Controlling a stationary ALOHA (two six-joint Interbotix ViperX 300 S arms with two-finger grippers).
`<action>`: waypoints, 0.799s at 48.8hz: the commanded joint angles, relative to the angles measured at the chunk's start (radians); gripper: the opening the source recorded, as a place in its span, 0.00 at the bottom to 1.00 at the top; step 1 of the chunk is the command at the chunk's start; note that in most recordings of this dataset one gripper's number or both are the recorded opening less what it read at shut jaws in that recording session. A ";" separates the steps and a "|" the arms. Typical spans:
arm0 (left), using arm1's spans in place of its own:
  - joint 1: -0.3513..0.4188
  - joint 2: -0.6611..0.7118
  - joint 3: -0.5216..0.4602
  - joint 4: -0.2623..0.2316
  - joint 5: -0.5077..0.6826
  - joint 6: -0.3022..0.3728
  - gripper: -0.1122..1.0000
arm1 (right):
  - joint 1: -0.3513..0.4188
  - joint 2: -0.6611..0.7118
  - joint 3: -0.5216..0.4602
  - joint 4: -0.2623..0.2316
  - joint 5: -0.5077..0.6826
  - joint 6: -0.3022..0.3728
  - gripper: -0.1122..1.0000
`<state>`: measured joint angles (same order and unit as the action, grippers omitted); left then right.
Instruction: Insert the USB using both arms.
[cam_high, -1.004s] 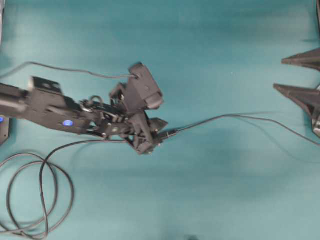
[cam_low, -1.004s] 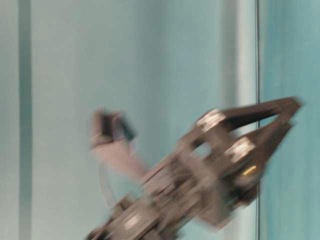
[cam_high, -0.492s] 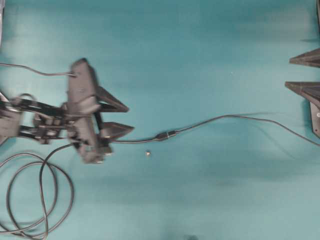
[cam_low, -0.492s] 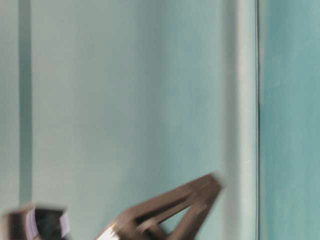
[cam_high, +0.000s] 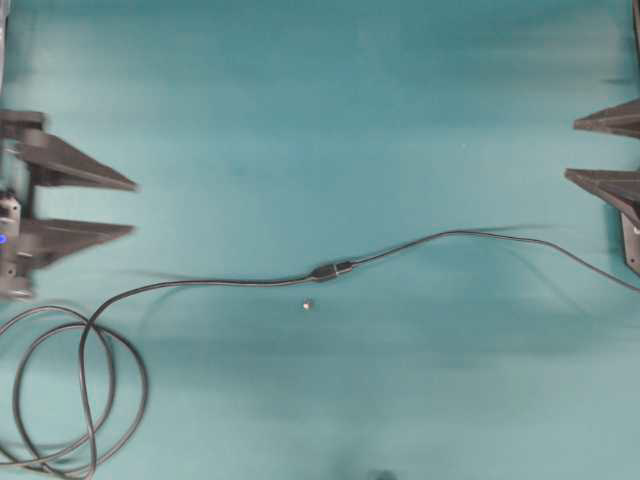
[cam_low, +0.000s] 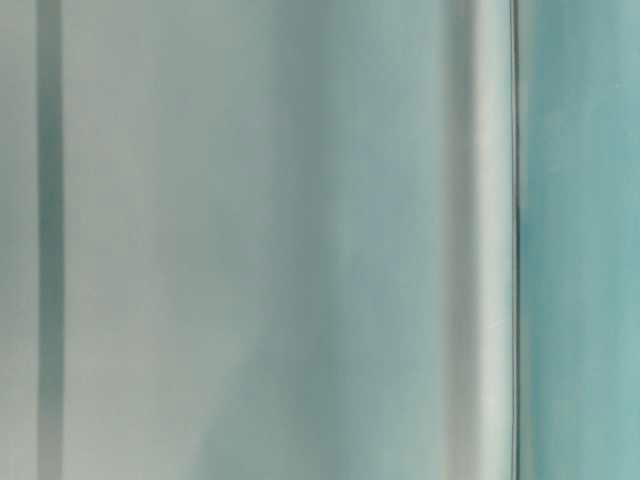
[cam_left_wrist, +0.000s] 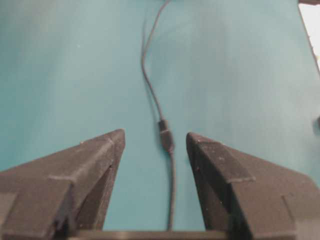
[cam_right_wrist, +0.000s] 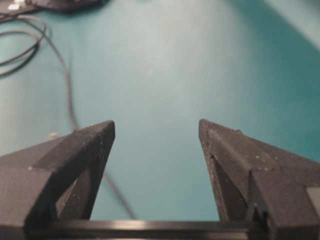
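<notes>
Overhead view: USB joint lies mid-frame, axis left-right, nearer my left gripper; both it and right gripper wide open, empty

Robot lab bench

You are looking at a lab test bench: a plain teal table is filling every view, two black robot grippers are reaching in from its opposite edges, and only a thin cable, its loose coil and a small grey piece are lying on it, with pale blank panels standing behind.
</notes>
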<state>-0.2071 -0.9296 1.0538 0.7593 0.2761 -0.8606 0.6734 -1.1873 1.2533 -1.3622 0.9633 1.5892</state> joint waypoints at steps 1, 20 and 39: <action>0.023 -0.107 0.078 0.003 -0.048 0.064 0.77 | 0.000 0.008 0.012 -0.052 0.002 0.005 0.75; 0.242 -0.307 0.324 0.003 -0.422 0.296 0.74 | -0.037 -0.018 0.143 -0.077 0.015 0.149 0.73; 0.416 -0.301 0.449 0.003 -0.670 0.281 0.72 | -0.052 -0.034 0.156 -0.089 0.051 0.181 0.66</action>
<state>0.1810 -1.2471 1.5048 0.7624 -0.3743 -0.5737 0.6243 -1.2272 1.4281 -1.4511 0.9986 1.7641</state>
